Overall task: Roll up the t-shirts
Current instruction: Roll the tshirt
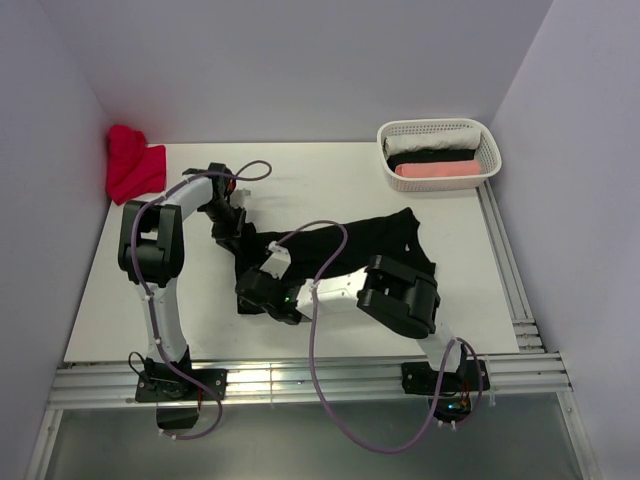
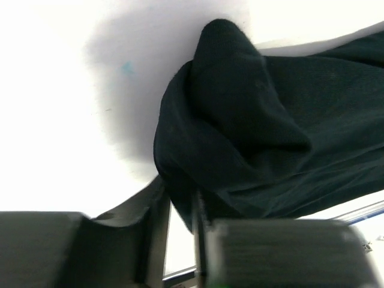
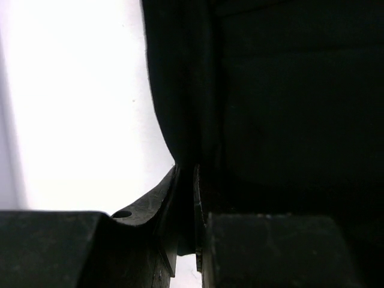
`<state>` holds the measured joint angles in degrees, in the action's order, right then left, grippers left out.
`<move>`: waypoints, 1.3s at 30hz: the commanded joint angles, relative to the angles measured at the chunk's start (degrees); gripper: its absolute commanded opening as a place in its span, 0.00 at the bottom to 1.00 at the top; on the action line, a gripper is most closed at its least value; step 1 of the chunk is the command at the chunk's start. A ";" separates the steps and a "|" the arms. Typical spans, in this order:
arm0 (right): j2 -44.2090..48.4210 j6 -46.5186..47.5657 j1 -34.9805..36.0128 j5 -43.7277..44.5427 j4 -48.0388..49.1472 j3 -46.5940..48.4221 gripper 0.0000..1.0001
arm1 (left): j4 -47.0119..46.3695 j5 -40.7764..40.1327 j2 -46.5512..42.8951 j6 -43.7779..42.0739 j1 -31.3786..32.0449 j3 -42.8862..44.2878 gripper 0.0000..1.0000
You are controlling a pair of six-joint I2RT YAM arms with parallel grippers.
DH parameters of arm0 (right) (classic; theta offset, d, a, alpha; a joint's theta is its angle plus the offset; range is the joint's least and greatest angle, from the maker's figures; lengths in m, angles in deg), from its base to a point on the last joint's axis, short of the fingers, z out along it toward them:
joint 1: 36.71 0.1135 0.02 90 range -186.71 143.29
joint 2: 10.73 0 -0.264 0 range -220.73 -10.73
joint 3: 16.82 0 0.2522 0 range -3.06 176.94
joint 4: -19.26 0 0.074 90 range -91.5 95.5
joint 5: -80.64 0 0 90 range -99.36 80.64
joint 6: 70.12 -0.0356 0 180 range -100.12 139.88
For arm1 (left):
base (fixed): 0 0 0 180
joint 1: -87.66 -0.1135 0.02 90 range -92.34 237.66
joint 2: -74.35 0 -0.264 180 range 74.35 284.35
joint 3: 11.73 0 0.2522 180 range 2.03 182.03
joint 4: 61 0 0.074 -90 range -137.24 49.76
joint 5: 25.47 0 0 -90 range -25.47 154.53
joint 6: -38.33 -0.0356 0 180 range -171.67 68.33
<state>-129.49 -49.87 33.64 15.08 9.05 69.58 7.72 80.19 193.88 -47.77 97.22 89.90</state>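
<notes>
Top external shows the black t-shirt folded into a long strip.

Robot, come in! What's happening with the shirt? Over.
Left gripper opening, right gripper shut on black t-shirt. Shirt folded, unrolled. Basket far back, not blocking.

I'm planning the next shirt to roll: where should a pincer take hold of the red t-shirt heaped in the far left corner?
Pinch the red t-shirt at its lower right lobe, which spreads onto the table. Come from the right and above: walls close off its left and back, and that lobe's edge lies free.
</notes>
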 commanded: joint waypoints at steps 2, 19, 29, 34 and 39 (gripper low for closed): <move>2.39 -7.05 0.50 -9.50 15.14 -9.00 0.03 | -4.42 -3.89 0.01 0.14 -0.95 3.26 0.34; 0.90 -13.56 -0.47 -12.67 23.52 -15.42 0.00 | -1.70 1.57 7.56 1.19 -1.21 15.13 0.38; 1.25 -18.82 -0.56 -12.58 30.62 -20.07 0.00 | -2.23 0.77 8.97 1.55 -1.04 17.85 0.18; 0.90 -22.79 -0.91 -12.23 38.27 -25.00 0.00 | -3.10 4.90 5.37 -0.74 -1.12 18.03 0.58; -1.03 -27.79 -1.44 -12.49 49.87 -29.56 0.00 | -2.14 10.00 1.95 -2.23 -1.47 19.00 0.66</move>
<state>-128.83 -73.70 31.41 5.03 53.29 43.03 7.98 85.57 202.07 -48.17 96.28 105.79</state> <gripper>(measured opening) 0.163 0.658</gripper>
